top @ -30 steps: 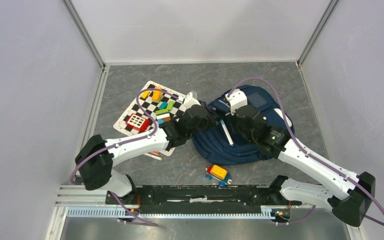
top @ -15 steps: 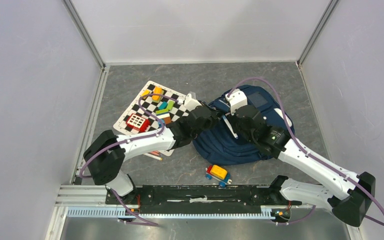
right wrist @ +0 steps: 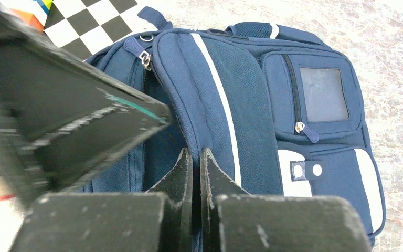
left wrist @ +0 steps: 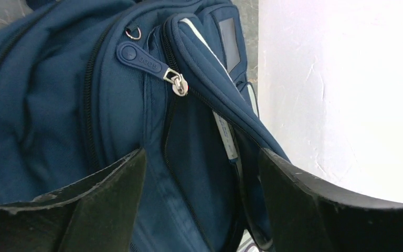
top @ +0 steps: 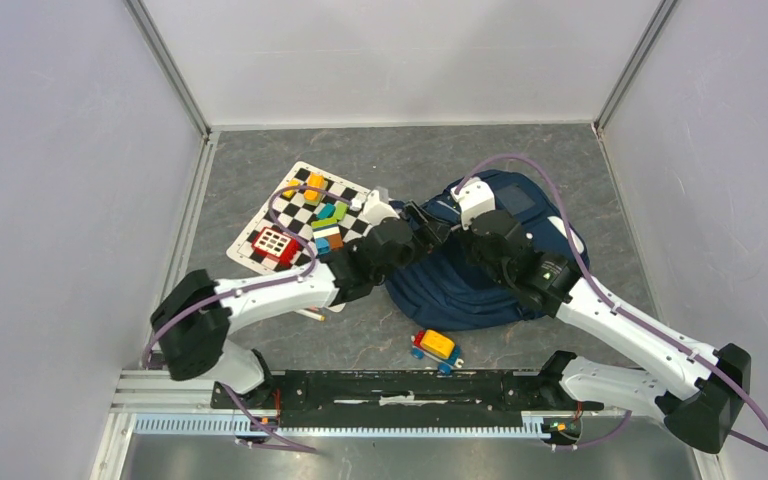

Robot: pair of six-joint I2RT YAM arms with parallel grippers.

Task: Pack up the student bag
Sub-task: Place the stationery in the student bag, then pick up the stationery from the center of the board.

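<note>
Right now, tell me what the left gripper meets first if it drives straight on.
The left gripper, jaws open, points into the student bag's unzipped compartment. It would probably meet the navy lining there first, beside the white pen; depth is unclear.

Nothing is showing clearly enough to be read as a word, brand or number. The rubber zip pull (left wrist: 139,59) on the bag (left wrist: 42,105) is carrying a row of tiny raised marks, too small to make out. The white stick (left wrist: 224,134) in the open pocket is bearing faint grey print that is blurring past reading
</note>
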